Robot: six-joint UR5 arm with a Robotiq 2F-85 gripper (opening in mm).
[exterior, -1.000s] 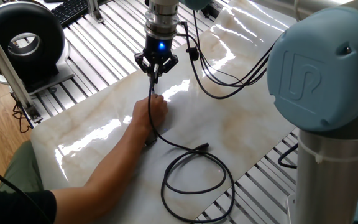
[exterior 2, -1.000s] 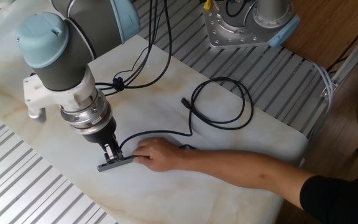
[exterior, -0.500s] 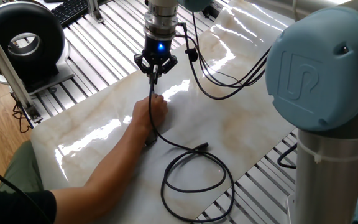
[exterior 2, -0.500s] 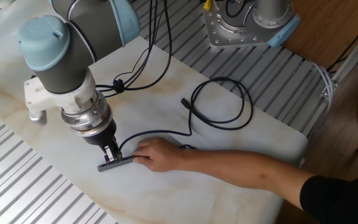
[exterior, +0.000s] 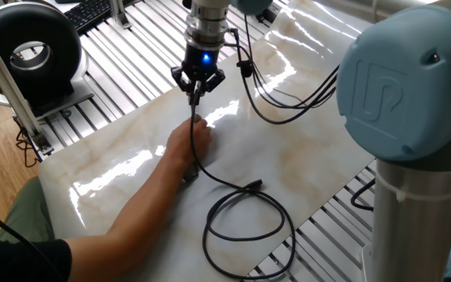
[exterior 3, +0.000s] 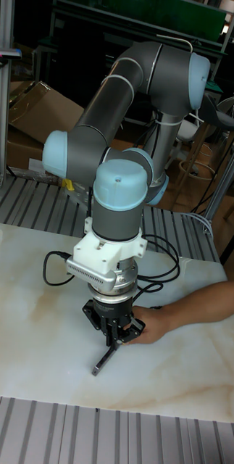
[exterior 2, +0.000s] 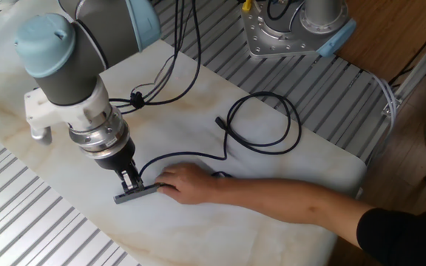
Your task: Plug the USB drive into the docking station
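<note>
One gripper (exterior 2: 129,179) hung over the docking station (exterior 2: 136,193) | fingers pinched narrow around the USB drive (exterior 2: 132,182) | a person's hand (exterior 2: 181,183) steadied the bar on the desk (exterior 2: 272,177) | advice: keep plug square, press slowly.

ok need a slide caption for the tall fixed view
UR5 tool lowered over the docking station on the marble table while a person's hand steadies it.

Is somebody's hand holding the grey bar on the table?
Yes, a person's hand rests against one end of the docking station.
</note>
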